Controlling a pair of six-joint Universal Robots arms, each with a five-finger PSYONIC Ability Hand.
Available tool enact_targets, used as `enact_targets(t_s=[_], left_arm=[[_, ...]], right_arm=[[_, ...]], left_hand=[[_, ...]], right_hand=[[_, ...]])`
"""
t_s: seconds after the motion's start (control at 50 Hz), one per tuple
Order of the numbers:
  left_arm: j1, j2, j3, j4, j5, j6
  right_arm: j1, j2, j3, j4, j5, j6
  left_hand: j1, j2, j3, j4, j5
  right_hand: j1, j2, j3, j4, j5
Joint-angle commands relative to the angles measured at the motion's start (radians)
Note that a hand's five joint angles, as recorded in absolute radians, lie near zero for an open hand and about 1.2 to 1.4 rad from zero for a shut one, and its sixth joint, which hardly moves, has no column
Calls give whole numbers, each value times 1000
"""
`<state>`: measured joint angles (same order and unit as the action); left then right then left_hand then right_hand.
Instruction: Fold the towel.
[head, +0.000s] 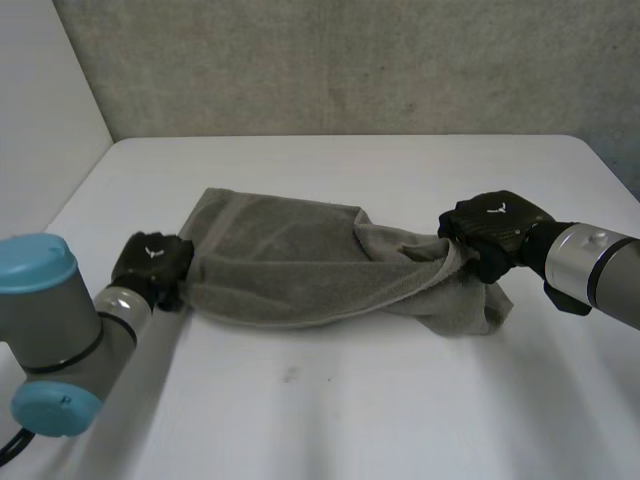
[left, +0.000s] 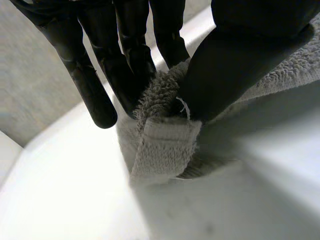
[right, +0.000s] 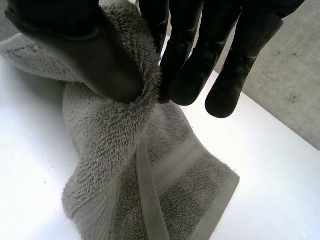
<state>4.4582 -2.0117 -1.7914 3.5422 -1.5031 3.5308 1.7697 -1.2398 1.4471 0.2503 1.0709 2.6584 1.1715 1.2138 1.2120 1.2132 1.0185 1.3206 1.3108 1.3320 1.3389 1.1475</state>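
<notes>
Grey towel (head: 290, 270) strung between two hands on the white table (head: 350, 420)

At the towel's left end, the left hand (head: 152, 262) pinches a hemmed corner between thumb and fingers, low at the table surface. From there the cloth lies flat and wide across the middle of the table, then narrows and bunches toward the right. The right hand (head: 495, 230) clamps that gathered end between thumb and fingers (raised a little off the table), and a banded flap hangs below the grip with its edge on the tabletop.
</notes>
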Motion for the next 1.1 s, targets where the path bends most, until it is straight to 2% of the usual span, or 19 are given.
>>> enact_targets(t_s=[0.02,0.08,0.18,0.2,0.28,0.46,0.56,0.6,0.66,0.7,0.72,0.76,0.78,0.82,0.88,0.92,0.94,0.98,1.1], left_arm=[[1,110,32,-11,1,-3],[-2,194,32,-43,1,-1],[26,474,49,-163,3,-6],[26,475,49,-163,3,-6],[39,625,92,-258,3,-9],[32,688,207,-453,0,-12],[32,613,211,-462,0,-12],[26,492,230,-460,0,-13],[19,429,253,-460,-2,-16],[-2,291,323,-460,-5,-29],[-2,291,323,-460,-5,-29],[-45,156,433,-460,-8,-33],[-45,156,434,-460,-8,-33],[-60,43,570,-460,-8,-35],[-69,-5,647,-460,-9,-35],[-76,-68,816,-453,-14,-39],[-76,-68,817,-453,-14,-39],[-80,-97,985,-415,-44,-74],[-80,-91,1144,-332,-111,-179]], right_arm=[[-4,-41,-45,3,6,0],[-7,-118,-83,14,15,2],[-56,-294,-166,72,18,2],[-56,-294,-166,72,18,2],[-131,-412,-266,219,15,-17],[-164,-457,-378,449,26,-188],[-157,-386,-349,483,26,-230],[-133,-308,-336,481,33,-235],[-107,-264,-341,481,44,-233],[-46,-157,-370,477,84,-233],[-46,-156,-370,477,84,-233],[5,-40,-439,466,150,-232],[5,-40,-439,466,150,-232],[57,90,-555,416,205,-219],[73,154,-625,379,225,-207],[83,253,-787,278,270,-142],[83,253,-787,277,270,-141],[88,304,-949,163,319,-48],[83,289,-1070,23,365,78]], left_hand=[[225,182,184,183,203],[225,182,184,183,203],[225,182,184,183,203],[225,182,184,183,203],[225,182,184,183,203],[225,182,184,183,203],[225,182,184,183,203],[225,182,184,183,203],[225,182,184,183,203],[225,182,184,183,203],[225,182,184,183,203],[225,182,184,183,203],[225,182,184,183,203],[225,182,184,183,203],[225,182,184,183,203],[225,182,184,183,203],[225,182,184,183,203],[225,182,184,183,203],[225,182,184,183,203]], right_hand=[[76,85,64,57,74],[76,85,64,57,74],[76,85,64,57,74],[76,85,64,57,74],[76,85,64,57,74],[76,85,64,57,74],[76,85,64,57,74],[76,85,64,57,74],[76,85,64,57,74],[76,85,64,57,74],[76,85,64,57,74],[76,85,64,57,74],[76,85,64,57,74],[76,85,64,57,74],[76,85,64,57,74],[76,85,64,57,74],[76,85,64,57,74],[76,85,64,57,74],[76,85,64,57,74]])
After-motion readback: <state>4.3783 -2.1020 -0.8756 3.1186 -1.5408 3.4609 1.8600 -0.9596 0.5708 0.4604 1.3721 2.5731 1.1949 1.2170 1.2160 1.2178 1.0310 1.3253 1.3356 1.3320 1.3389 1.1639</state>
